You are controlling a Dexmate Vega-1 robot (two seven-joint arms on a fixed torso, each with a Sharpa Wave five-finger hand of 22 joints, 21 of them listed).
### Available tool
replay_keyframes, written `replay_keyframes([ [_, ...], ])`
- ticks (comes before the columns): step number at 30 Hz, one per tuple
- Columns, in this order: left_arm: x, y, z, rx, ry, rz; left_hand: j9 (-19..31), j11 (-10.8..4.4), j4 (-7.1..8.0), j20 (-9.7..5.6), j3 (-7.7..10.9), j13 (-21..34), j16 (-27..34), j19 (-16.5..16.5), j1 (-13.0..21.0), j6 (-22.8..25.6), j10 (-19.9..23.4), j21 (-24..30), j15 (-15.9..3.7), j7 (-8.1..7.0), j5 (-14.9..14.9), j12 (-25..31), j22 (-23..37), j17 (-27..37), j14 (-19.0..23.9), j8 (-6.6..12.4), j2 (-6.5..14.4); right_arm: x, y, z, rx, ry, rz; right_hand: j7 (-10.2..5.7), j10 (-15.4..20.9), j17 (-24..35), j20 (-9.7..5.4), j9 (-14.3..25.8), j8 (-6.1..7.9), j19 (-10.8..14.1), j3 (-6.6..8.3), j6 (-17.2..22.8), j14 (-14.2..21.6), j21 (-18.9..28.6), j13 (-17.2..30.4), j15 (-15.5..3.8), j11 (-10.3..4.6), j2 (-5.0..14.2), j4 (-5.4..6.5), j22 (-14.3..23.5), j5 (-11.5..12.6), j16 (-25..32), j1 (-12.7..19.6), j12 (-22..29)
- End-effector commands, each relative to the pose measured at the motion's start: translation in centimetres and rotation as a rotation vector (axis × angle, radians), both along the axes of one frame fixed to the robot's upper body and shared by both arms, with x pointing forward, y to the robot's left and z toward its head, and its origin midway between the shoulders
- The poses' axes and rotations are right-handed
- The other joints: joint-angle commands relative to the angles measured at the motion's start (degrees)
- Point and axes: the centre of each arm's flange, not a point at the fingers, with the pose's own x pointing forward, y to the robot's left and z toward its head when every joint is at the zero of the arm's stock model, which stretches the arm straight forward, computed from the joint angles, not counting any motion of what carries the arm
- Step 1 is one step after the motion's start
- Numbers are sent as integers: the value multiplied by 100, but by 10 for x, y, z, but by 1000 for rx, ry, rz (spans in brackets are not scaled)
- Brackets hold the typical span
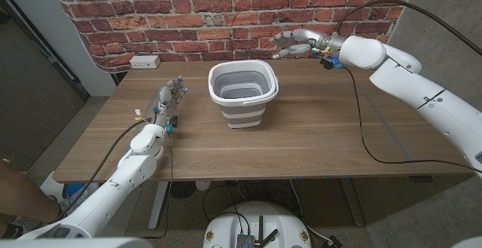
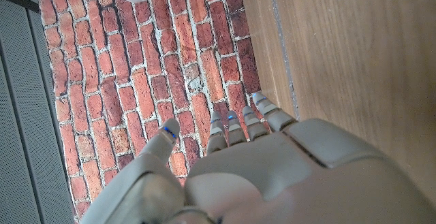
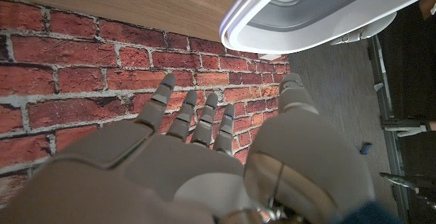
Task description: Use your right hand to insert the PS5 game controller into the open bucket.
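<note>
The PS5 game controller is not lying anywhere on the counter (image 1: 316, 139) that I can see, and neither hand is carrying it; whether it is sitting inside the bucket (image 1: 242, 91) I cannot tell, because the head view is looking only partly into it. The bucket is standing open and upright near the middle of the counter. The right hand (image 1: 301, 43) is hovering to the far right of the bucket, above the far edge of the counter near the brick wall, with its fingers (image 3: 178, 112) released, spread and grasping nothing. The left hand (image 1: 169, 99) is waiting to the left of the bucket, well apart from it, fingers also released. So I judge the right hand is the nearer one to the bucket's opening.
</note>
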Motion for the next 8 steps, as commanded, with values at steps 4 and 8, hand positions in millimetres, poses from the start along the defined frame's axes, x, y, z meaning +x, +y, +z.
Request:
replay_keyframes([
  [4, 3, 0, 4, 16, -6, -7, 20, -57, -28, -286, -6, 17, -11, 0, 45, 51, 19, 37, -12, -7, 19, 0, 10, 3, -22, 35, 340, 15, -26, -36, 235, 52, 4, 30, -19, -10, 15, 2, -54, 62, -33, -1, -35, 0, -26, 7, 46, -29, 54, 6, -29, -31, -152, -21],
  [8, 2, 2, 3, 15, -6, -8, 20, -55, -28, -286, -5, 17, -9, -1, 43, 51, 17, 37, -17, -5, 18, -1, 10, 5, -19, 34, 340, 20, -30, -48, 287, 75, -4, 62, -13, -19, 27, 0, -63, 73, -48, 22, -34, -1, -42, 11, 55, -23, 69, 5, -44, -42, -202, -19],
])
